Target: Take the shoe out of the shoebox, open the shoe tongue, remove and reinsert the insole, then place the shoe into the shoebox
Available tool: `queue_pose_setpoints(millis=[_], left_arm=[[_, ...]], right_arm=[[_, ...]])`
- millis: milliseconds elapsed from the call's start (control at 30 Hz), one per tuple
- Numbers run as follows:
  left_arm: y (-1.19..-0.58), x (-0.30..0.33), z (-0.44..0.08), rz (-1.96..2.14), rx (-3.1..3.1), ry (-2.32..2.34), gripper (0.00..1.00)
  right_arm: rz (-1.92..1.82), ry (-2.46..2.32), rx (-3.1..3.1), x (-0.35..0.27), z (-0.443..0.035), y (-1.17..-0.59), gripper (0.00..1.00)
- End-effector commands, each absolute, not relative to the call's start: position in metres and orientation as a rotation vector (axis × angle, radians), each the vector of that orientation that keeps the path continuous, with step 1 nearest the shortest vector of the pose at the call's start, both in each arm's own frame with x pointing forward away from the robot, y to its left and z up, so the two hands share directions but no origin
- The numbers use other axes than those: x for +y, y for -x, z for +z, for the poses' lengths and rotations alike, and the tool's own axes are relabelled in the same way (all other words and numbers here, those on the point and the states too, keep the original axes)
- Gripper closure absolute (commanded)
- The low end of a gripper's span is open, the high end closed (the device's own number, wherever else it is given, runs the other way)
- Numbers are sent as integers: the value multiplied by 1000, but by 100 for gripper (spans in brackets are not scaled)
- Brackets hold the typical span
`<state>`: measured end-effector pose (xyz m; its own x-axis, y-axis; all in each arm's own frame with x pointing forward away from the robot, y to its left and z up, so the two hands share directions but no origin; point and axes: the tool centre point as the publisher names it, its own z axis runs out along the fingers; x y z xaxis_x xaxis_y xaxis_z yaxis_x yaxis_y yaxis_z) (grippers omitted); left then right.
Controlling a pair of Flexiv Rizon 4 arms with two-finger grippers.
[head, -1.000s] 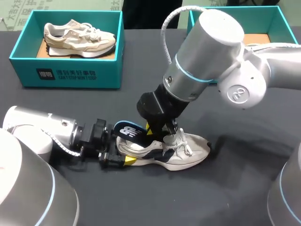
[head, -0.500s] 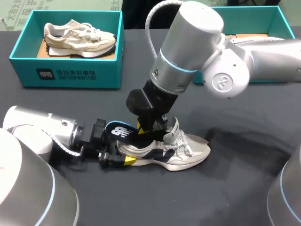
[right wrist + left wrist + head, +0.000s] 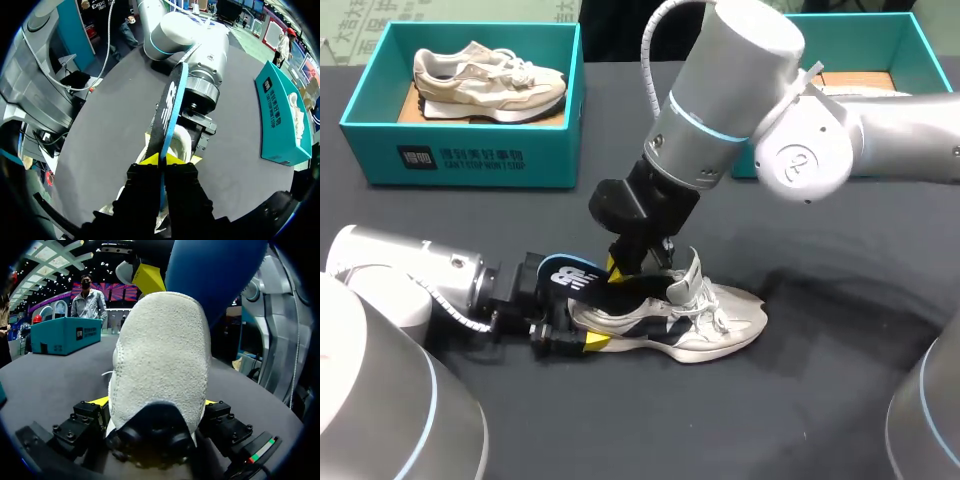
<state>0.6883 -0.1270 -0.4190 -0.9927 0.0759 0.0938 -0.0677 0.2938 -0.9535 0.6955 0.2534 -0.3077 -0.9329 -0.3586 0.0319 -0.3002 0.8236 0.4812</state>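
On the dark table [image 3: 820, 400] the shoe [image 3: 712, 322] sits outside its box, our left gripper [image 3: 582, 335] clamped on its heel and our right gripper [image 3: 623, 268] pinching the half-drawn insole [image 3: 575, 278], so a skewed pull might snag it or tug the shoe loose.

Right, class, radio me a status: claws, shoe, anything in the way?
Left claw shut on shoe heel. Right claw shut on blue insole, partly out of shoe. Nothing blocking.

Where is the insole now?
Head view, left of centre: the insole rises from the white shoe, pinched in the right gripper; the left gripper grips the shoe's heel.
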Motion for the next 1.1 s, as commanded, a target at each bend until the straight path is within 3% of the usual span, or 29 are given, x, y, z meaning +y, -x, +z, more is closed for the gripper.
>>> queue_pose_setpoints(millis=[33, 300, 367, 400, 800, 833, 867, 900, 1100], left_arm=[[-689, -128, -423, 1797, -2429, 7, 100], [-689, -128, -423, 1797, -2429, 7, 100], [-689, -128, -423, 1797, -2429, 7, 100], [-689, -128, -423, 1797, -2429, 7, 100], [-689, -128, -423, 1797, -2429, 7, 100], [-689, -128, -423, 1797, -2429, 7, 100], [-689, -128, -423, 1797, -2429, 7, 100], [-689, -128, -423, 1797, -2429, 7, 100], [-689, -128, -423, 1797, -2429, 7, 100]], right_arm=[[-709, -499, -2844, 259, -313, -705, 100], [-711, -445, -2809, 260, -314, -706, 99], [-704, -435, -2809, 260, -312, -705, 79], [-701, -430, -2807, 260, -312, -704, 76], [-709, -317, -2771, 252, -290, -704, 69], [-721, -303, -2762, 252, -288, -704, 62], [-742, -291, -2753, 251, -286, -704, 20], [-745, -273, -2750, 250, -284, -703, 0], [-694, -228, -2752, 250, -281, -702, 0]])
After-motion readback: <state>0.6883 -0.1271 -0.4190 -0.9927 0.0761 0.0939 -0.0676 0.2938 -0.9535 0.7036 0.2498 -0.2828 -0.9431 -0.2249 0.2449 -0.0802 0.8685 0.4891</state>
